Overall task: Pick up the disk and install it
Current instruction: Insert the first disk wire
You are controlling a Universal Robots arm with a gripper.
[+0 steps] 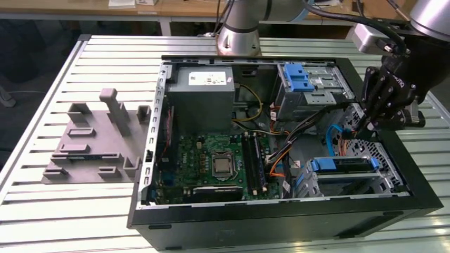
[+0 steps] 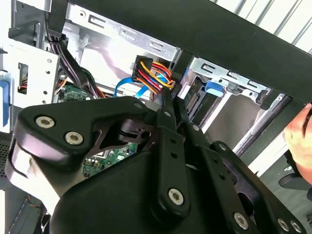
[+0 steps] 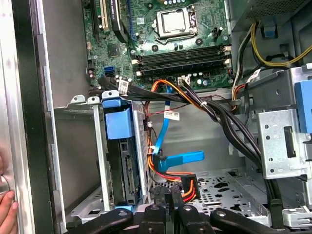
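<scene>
The disk stands on edge in the drive cage at the case's corner, framed by its blue carrier. In the exterior view the disk sits in that cage at the case's front right. My black gripper hangs just behind the cage, about level with the case's open rim. Its fingers stand pressed together at the black power connector with red, orange and yellow wires. That same connector lies right beside the disk's rear edge, near a blue flat data cable.
The open computer case lies on a slatted table. Inside are the motherboard, a grey power supply box and a blue ridged latch. A grey fixture sits at the exterior view's left. A person's hand rests at the table edge.
</scene>
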